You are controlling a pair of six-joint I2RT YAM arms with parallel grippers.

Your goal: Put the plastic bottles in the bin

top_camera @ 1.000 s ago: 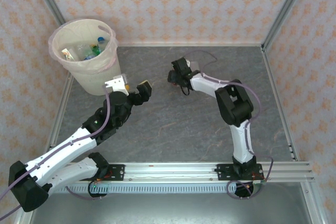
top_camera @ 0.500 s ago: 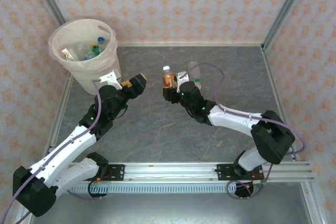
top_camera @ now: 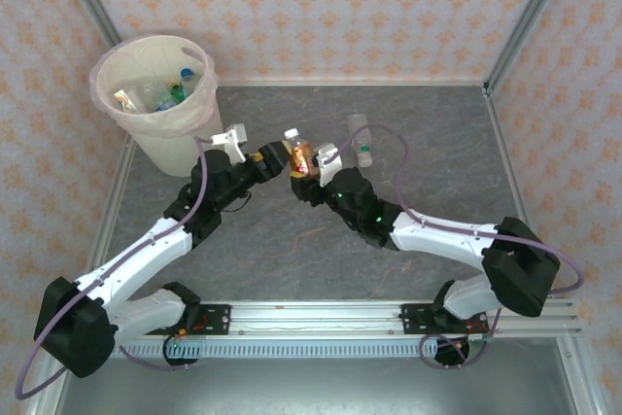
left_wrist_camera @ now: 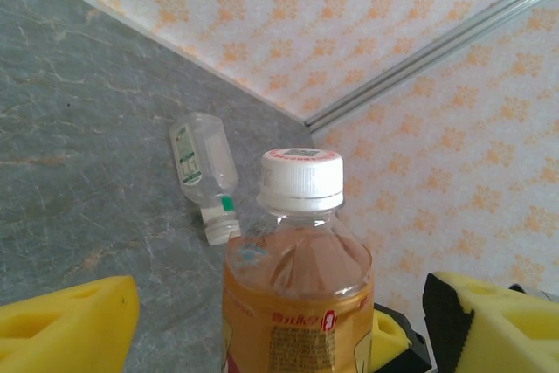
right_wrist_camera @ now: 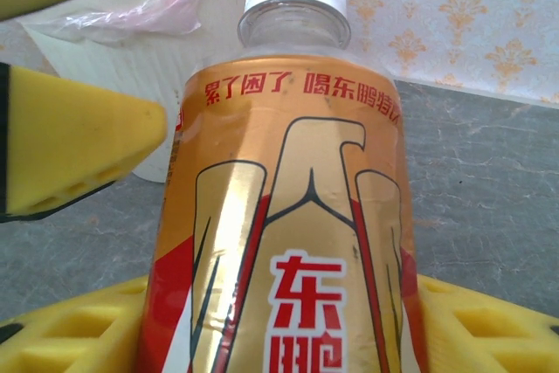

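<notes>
An orange bottle (top_camera: 297,155) with a white cap and a gold-and-red label stands upright above the mid table, and my right gripper (top_camera: 307,172) is shut on its lower body. In the right wrist view the orange bottle (right_wrist_camera: 279,216) rises from between my yellow fingers (right_wrist_camera: 79,338). My left gripper (top_camera: 276,158) is open just short of the same bottle (left_wrist_camera: 297,303); its pads (left_wrist_camera: 61,325) stand apart. A clear bottle (top_camera: 362,143) lies on the table behind. The cream bin (top_camera: 180,138) with a pink liner stands at the back left, with several bottles (top_camera: 170,92) inside.
The two arms meet over the middle of the grey table (top_camera: 292,240). Patterned walls and metal posts (top_camera: 520,21) close in the back and sides. The bin's wall and liner (right_wrist_camera: 131,19) show just behind the left gripper's pads (right_wrist_camera: 79,155).
My right arm has swung left and brought the orange bottle up to the left gripper. The left gripper has come close to the bottle, and its jaws have narrowed.
</notes>
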